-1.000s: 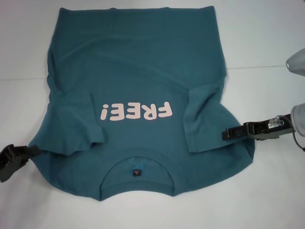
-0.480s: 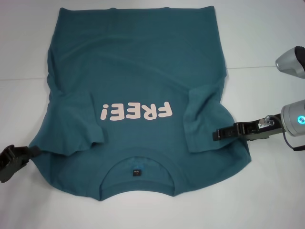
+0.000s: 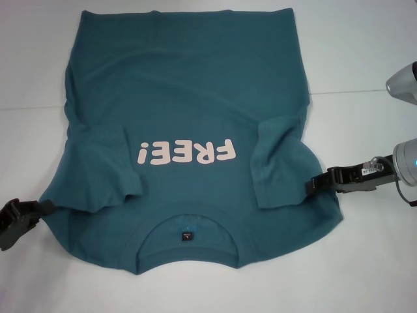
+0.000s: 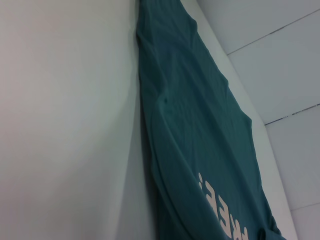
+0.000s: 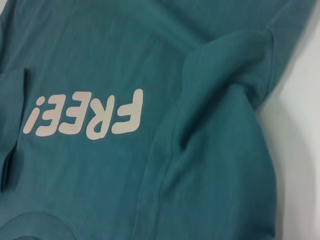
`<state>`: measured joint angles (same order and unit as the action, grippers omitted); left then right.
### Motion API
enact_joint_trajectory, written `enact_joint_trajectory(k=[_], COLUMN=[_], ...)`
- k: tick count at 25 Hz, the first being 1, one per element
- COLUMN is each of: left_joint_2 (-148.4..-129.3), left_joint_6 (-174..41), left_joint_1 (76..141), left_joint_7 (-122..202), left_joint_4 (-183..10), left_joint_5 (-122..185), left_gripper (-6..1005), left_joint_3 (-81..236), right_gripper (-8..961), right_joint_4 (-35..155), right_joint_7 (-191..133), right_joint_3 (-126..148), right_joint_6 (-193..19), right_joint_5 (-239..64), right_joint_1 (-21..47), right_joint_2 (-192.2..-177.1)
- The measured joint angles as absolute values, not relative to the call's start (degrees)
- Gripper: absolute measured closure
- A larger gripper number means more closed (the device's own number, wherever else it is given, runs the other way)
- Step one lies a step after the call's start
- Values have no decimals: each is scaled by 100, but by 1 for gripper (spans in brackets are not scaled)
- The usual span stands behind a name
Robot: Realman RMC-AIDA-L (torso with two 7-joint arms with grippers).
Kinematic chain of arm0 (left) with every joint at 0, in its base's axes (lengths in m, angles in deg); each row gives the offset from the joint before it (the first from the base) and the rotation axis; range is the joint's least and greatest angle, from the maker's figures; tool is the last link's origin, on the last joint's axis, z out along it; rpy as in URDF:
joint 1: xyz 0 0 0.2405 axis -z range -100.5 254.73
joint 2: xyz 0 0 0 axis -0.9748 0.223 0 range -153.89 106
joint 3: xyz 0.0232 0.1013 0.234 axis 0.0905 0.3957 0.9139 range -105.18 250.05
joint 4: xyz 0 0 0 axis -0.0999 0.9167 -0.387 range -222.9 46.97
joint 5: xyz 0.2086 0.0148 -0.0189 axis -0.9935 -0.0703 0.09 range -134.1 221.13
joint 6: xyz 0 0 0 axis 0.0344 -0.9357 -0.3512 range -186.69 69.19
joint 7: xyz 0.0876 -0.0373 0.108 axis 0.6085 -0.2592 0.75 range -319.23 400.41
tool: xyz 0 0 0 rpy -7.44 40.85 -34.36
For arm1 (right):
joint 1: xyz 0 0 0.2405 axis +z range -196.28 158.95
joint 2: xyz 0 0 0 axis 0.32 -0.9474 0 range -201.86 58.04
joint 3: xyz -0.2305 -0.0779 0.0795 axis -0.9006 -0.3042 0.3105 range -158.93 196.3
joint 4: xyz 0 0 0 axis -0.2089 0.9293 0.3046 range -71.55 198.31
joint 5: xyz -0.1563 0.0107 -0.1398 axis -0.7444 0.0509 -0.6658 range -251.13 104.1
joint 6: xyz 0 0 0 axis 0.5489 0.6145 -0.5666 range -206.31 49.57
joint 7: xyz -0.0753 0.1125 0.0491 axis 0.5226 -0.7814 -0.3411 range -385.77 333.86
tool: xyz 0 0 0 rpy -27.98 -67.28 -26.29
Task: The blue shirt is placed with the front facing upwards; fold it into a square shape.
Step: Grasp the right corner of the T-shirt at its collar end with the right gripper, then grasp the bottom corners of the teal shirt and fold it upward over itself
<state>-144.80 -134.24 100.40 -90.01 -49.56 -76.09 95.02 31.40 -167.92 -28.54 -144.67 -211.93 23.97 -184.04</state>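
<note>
The blue shirt (image 3: 189, 85) lies flat on the white table, front up, with the collar (image 3: 187, 229) nearest me and the pink "FREE!" lettering (image 3: 186, 152) upside down. Both sleeves are folded inward over the chest. My left gripper (image 3: 44, 207) sits low at the shirt's left shoulder edge. My right gripper (image 3: 314, 184) lies over the right shoulder edge, beside the folded right sleeve (image 3: 277, 160). The left wrist view shows the shirt's side (image 4: 200, 125) along the table. The right wrist view shows the lettering (image 5: 87, 115) and the folded sleeve (image 5: 220, 85).
The white table (image 3: 365, 52) has bare surface on both sides of the shirt and in front of the collar. A thin seam line (image 3: 352, 92) crosses the table at the right. Part of my right arm (image 3: 404, 81) hangs at the right edge.
My right gripper pushed left over the shirt's right shoulder, nudging that edge inward, then drew back to the right. The left gripper has barely moved.
</note>
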Motion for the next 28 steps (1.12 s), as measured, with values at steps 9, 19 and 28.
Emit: enact_joint_trajectory(k=[9, 19, 28], left_joint_2=[-14471, -14452, -14364], left_joint_6=[-13438, -13469, -13870], left_joint_1=[10052, 10067, 10055], left_joint_7=[-9002, -9009, -9033], left_joint_4=[-4956, -4955, -4860], left_joint_5=[-7599, -7592, -7941], left_gripper=[972, 973, 972], left_joint_3=[9502, 9502, 9554], right_gripper=[589, 900, 912], right_joint_4=[3138, 3086, 2598], right_joint_7=[-16844, -16882, -17166], right_joint_3=[-2860, -2821, -2858], right_joint_6=[-14474, -14665, -15282], right_joint_5=[-21219, -21273, -21621], right_joint_1=[2401, 2420, 2373], right_joint_2=[-18370, -18305, -18262])
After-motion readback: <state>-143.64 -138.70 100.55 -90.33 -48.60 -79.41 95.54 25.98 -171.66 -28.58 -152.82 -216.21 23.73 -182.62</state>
